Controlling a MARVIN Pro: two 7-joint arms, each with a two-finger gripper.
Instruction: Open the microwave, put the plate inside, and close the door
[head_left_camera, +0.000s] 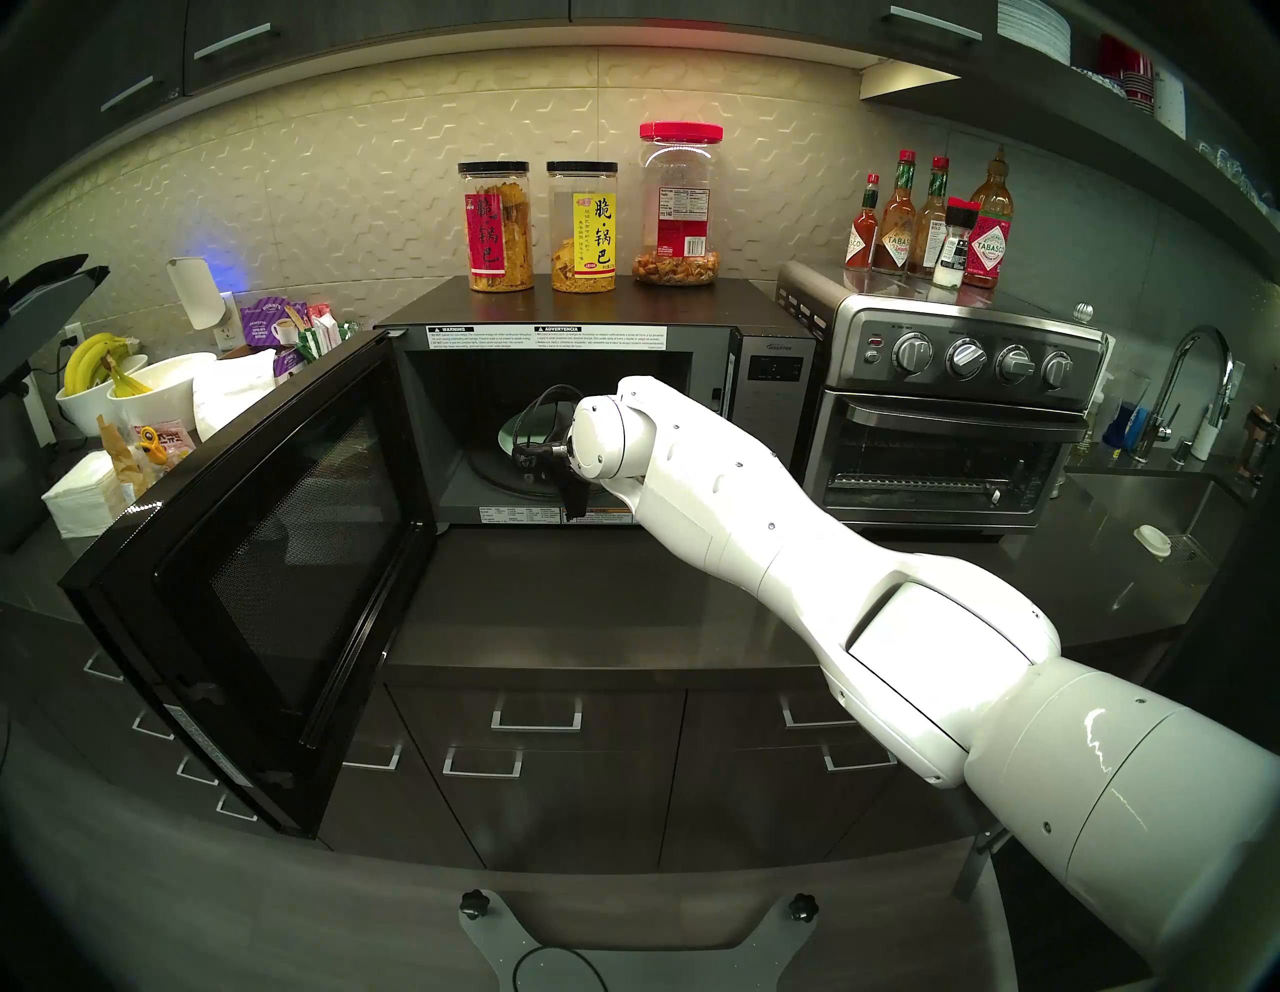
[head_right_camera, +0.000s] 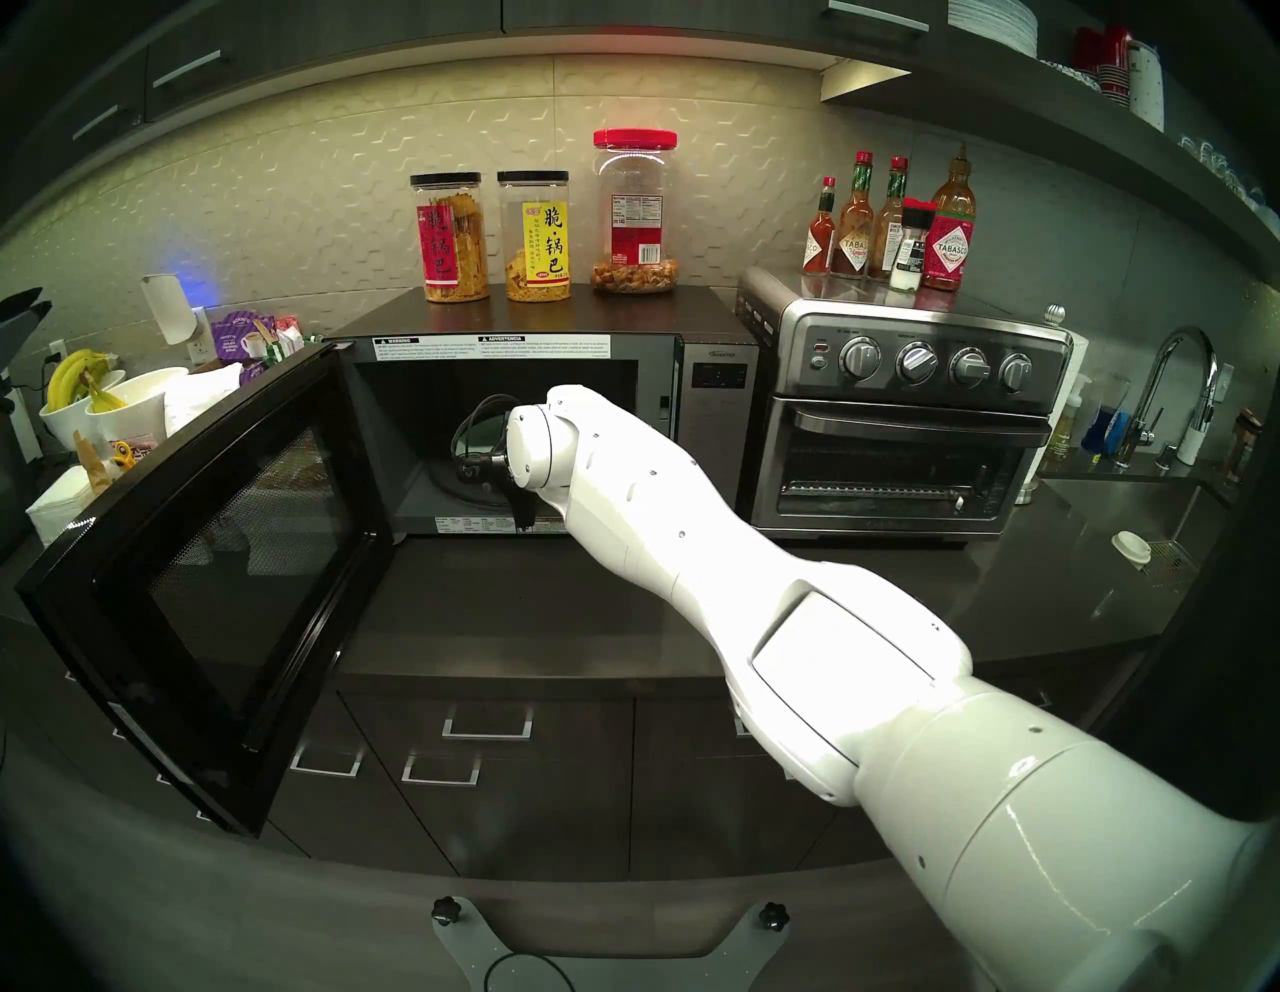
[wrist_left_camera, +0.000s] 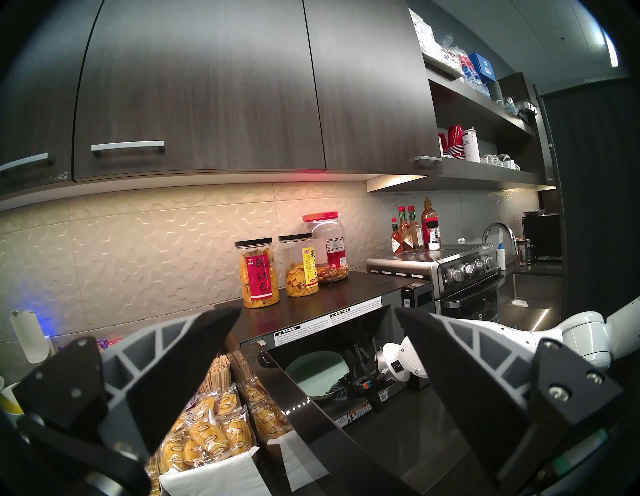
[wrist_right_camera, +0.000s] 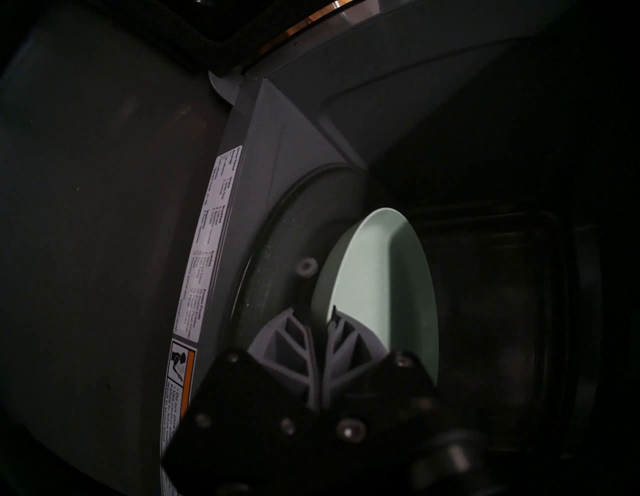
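my right gripper (wrist_right_camera: 323, 324) is clamped on the near rim of the pale mint-green round plate (wrist_right_camera: 381, 277) inside the black box microwave (head_left_camera: 589, 305); my wrist hides most of it. left gripper (wrist_left_camera: 317, 332) gapes empty, wide glass door (head_left_camera: 277, 554) swung open.

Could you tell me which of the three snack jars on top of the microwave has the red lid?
The rightmost jar, the tallest: its lid is red, while the other two jars have black lids and Chinese labels.
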